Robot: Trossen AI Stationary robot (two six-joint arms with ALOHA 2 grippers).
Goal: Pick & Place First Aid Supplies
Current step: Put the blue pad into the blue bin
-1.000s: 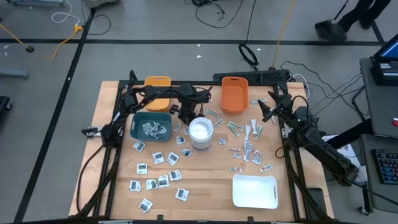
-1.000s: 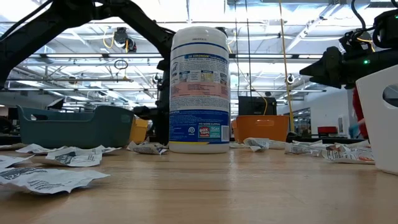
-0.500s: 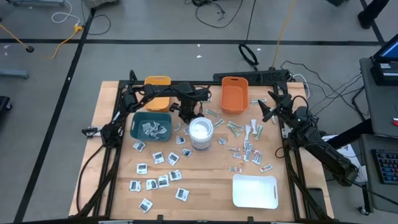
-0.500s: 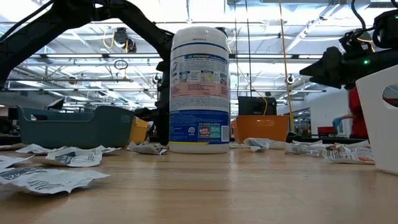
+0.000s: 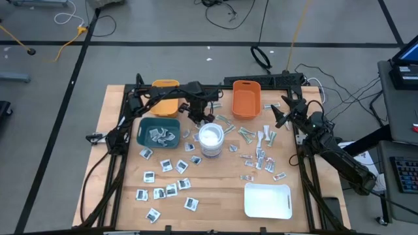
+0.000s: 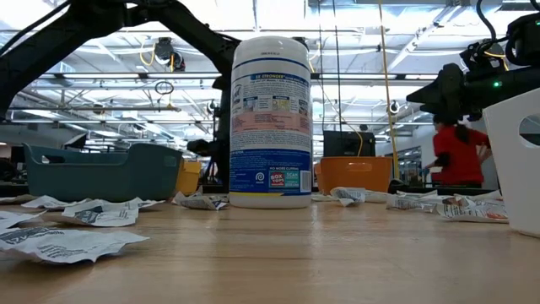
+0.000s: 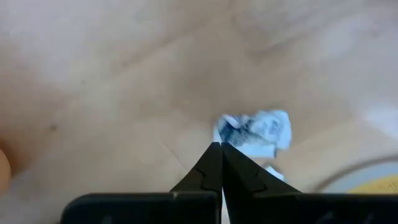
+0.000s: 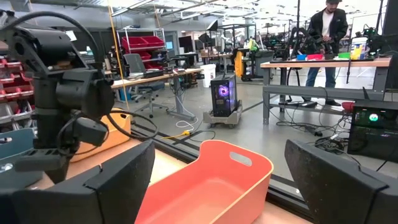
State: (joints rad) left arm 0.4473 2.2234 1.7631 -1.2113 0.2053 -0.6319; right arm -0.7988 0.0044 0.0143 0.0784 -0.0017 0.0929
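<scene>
A crumpled white-and-blue packet [image 7: 255, 132] lies on the wooden table [image 5: 215, 196], just past the tips of my left claw [image 7: 221, 149], whose fingers are pressed together with nothing between them. That claw [image 5: 198, 116] sits behind the white wipes canister [image 5: 211, 139], between the yellow bin [image 5: 165, 96] and the orange bin [image 5: 245, 99]. More packets are scattered across the table, some in the teal bin [image 5: 159, 132]. My right claw [image 5: 279, 112] hangs wide open near the orange bin.
</scene>
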